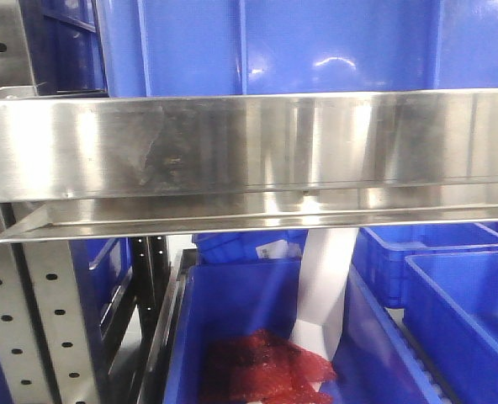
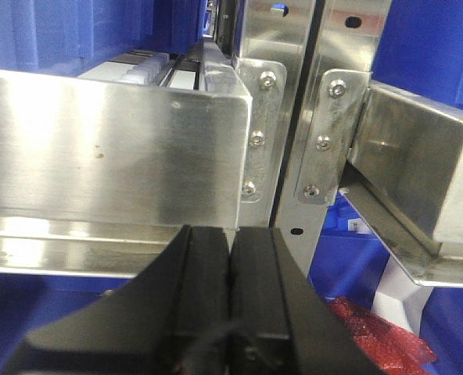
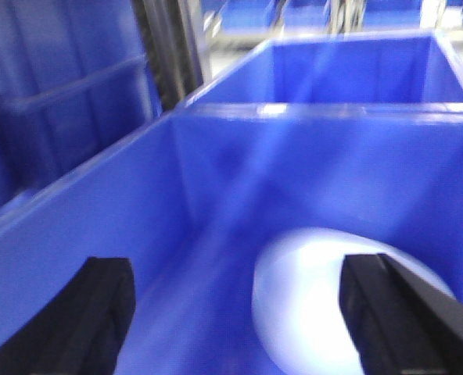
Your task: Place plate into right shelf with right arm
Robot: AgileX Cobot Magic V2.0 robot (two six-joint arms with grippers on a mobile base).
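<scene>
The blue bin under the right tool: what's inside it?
A pale plate lies inside the blue bin, below the open right tool. One tool finger hides the plate's right part.

Plate (image 3: 310, 312) motion-blurred, cut by bottom edge, partly behind right end effector (image 3: 238, 269) finger; red bundle (image 1: 262, 370) cropped below.

Front view close on shelf (image 1: 232, 151), left wrist likewise; right wrist overlooking bin (image 3: 98, 234)

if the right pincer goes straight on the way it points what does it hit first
Probably the plate lying in the blue bin, ahead of the open right pincer; blur leaves depth unclear.
</scene>
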